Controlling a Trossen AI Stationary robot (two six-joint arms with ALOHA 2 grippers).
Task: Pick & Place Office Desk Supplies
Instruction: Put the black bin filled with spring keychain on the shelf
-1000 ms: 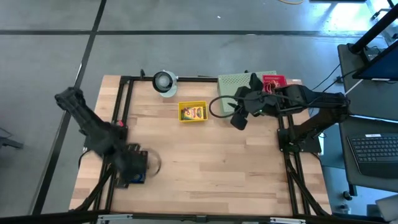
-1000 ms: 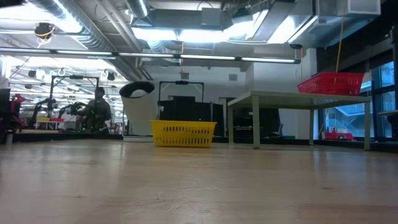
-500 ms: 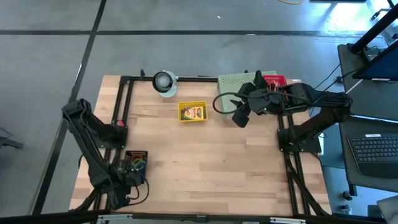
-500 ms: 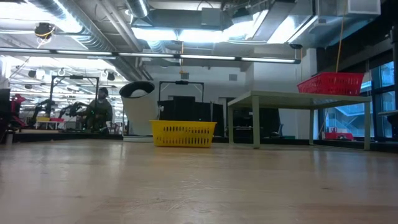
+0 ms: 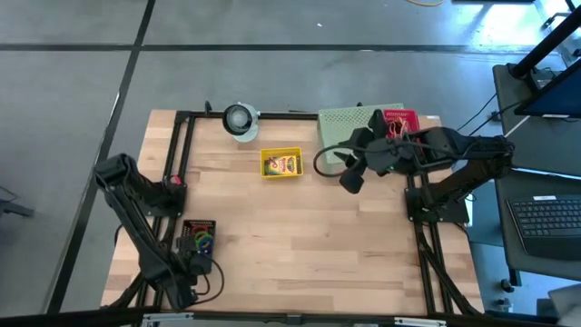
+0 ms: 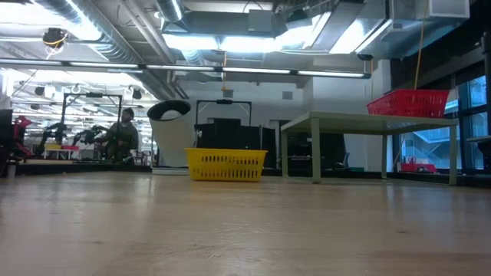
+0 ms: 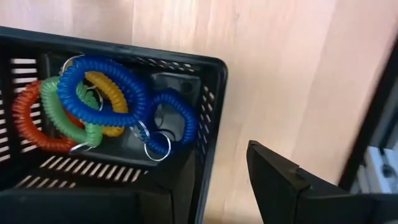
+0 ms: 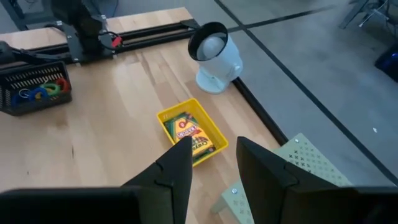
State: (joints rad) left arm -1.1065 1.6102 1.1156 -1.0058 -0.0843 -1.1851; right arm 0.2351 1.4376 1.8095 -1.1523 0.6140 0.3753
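A black mesh basket [image 5: 198, 238] stands near the table's left near corner. It holds coiled loops [image 7: 93, 93] in blue, green, red and orange. My left gripper [image 5: 201, 263] is open just on the near side of the basket. In the left wrist view one finger [image 7: 280, 180] stands outside the basket's wall [image 7: 208, 124]. A yellow tray [image 5: 281, 163] with a crayon box [image 8: 189, 134] lying in it sits at the table's far middle. My right gripper [image 5: 349, 177] hovers open to the right of that tray. No clips show.
A round white-and-grey object [image 5: 241, 120] stands at the far edge, left of the pale green perforated stand [image 5: 345, 123]. A red item [image 5: 399, 118] lies on top of the stand. Bare wood fills the table's middle and near right. Black frame rails run along the left, far and right edges.
My left arm has drawn back from over the black basket toward the table's near edge, so the basket and its coloured loops now show in the high view. The basket has stayed in place.
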